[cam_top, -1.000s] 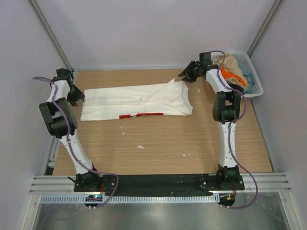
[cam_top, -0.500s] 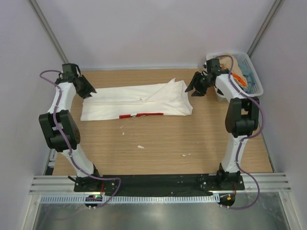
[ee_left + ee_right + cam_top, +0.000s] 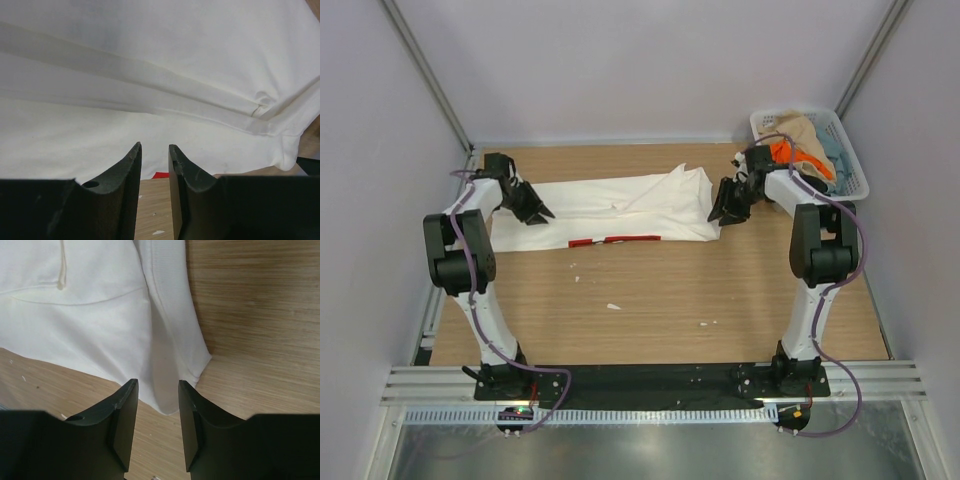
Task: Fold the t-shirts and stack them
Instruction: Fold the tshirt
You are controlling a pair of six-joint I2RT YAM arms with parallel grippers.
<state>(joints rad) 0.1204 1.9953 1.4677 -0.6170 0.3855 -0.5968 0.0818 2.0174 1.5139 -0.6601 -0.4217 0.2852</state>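
Barely visible: red graphic (image 3: pixel 615 240) on t-shirt (image 3: pixel 630 205)

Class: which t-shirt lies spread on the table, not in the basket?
The white t-shirt with red print; the others, tan, orange and blue, sit bunched in the basket.

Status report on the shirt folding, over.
Open and empty: left gripper, right gripper, at either end of white t-shirt. Shirt lies part-folded on table. Nothing blocking.

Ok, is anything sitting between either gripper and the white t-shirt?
Nothing visible. The left gripper hangs over the left end of the white t-shirt, the right gripper over its right edge, jaws apart, only cloth ahead.
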